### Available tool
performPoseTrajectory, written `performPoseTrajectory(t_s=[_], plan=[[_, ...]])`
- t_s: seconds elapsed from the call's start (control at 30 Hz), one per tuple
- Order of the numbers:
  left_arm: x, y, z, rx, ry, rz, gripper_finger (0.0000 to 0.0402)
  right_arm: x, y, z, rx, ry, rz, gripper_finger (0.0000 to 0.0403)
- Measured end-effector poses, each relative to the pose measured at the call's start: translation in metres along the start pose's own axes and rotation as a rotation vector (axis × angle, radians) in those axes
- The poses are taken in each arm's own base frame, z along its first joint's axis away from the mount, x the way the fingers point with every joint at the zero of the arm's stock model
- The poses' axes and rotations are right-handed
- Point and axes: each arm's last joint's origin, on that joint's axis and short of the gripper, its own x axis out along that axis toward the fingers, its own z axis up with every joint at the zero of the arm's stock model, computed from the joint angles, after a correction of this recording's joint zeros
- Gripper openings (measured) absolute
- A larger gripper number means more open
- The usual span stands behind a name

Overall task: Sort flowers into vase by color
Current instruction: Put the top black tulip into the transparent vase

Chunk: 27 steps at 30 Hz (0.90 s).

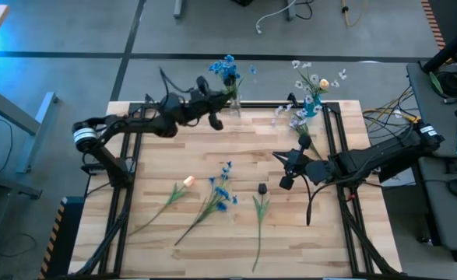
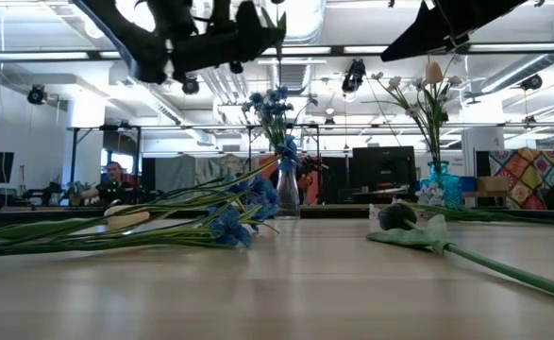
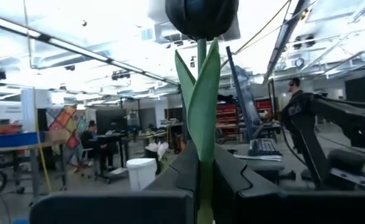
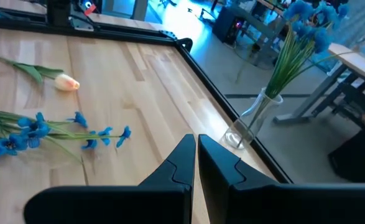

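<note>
On the near half of the wooden table (image 1: 166,148) lie a pale orange-headed sprig (image 1: 174,192), blue-blossomed sprigs (image 1: 216,194) and a dark-headed green stem (image 1: 260,208); the right gripper (image 1: 286,181) hovers mid-table, fingers pressed together, empty; farther back, the left gripper (image 1: 215,121) pinches a dark tulip's stem (image 3: 201,118) beside the clear glass vase of blue flowers (image 1: 232,99); a blue vase of pale flowers (image 1: 312,105) stands far right.

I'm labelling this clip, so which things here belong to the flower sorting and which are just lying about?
Job: dark flower shut in the left jaws; blue sprig, orange-headed sprig, second dark flower on the table; clear vase with blue blossoms; blue vase with white ones.
Lying about: floor cables; white bin.
</note>
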Motion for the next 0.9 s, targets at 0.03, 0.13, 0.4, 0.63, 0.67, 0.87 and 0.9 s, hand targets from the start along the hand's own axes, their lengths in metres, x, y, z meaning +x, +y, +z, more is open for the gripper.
performPoseTrajectory(t_s=[0.03, 0.13, 0.4, 0.63, 0.67, 0.87, 0.9], plan=[[0.004, 0.003, -0.001, 0.001, -0.003, -0.004, 0.0001, 0.000, 0.000, 0.000, -0.003, -0.002, 0.000, 0.0013], [0.015, 0.012, -0.005, -0.003, -0.010, -0.005, 0.0001, 0.000, 0.000, 0.001, -0.016, -0.004, 0.000, 0.0013], [0.029, 0.035, -0.005, 0.033, -0.070, 0.020, 0.0001, 0.000, 0.000, 0.001, -0.028, -0.004, 0.000, 0.0013], [0.032, 0.051, -0.015, 0.027, -0.073, 0.027, 0.0001, 0.000, 0.000, 0.000, -0.029, -0.004, 0.000, 0.0013], [0.032, 0.053, -0.016, 0.022, -0.072, 0.030, 0.0001, 0.000, 0.000, 0.000, -0.028, -0.004, 0.000, 0.0013], [0.029, 0.062, -0.029, -0.006, -0.044, 0.052, 0.0001, 0.000, 0.000, 0.001, -0.028, -0.004, 0.000, 0.0013], [0.029, 0.063, -0.032, -0.012, -0.039, 0.053, 0.0001, 0.000, 0.000, 0.001, -0.028, -0.004, 0.000, 0.0013]])
